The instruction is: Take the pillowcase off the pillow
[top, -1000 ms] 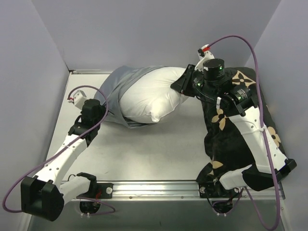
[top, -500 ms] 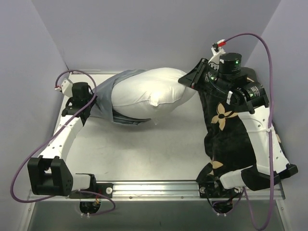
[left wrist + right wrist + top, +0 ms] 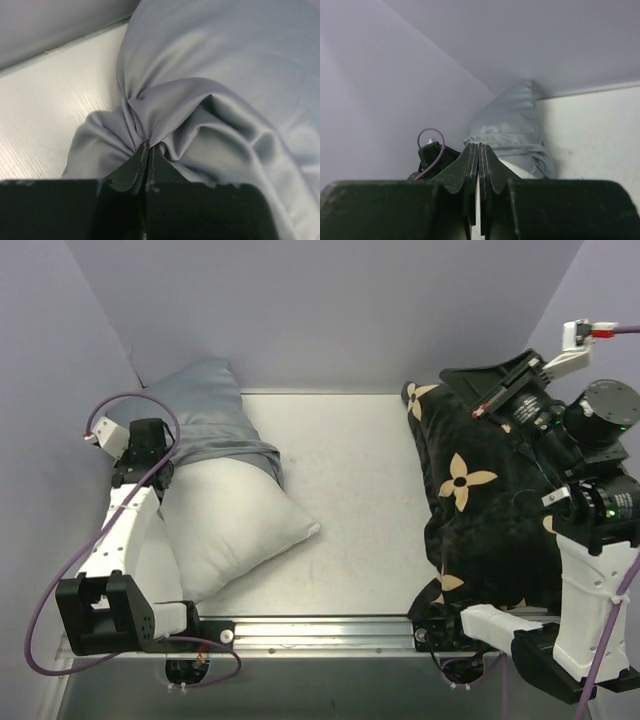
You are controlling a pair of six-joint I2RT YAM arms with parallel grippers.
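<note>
The grey-blue pillowcase lies bunched at the far left against the wall and still covers the far end of the pillow. The white pillow sticks out of it toward the near edge. My left gripper is shut on a gathered fold of the pillowcase, and in the left wrist view its tips pinch the cloth. My right gripper hangs raised at the far right, shut with nothing in it. In its own view the right gripper faces the distant pillowcase.
A black cushion with tan flowers covers the right side of the table, under the right arm. Grey walls close off the left, back and right. The left arm runs along the left wall beside the pillow.
My right gripper let go of the pillow's end, closed, and swung up and away to the far right. My left arm pulled the pillowcase and pillow to the far left; more white pillow shows.
</note>
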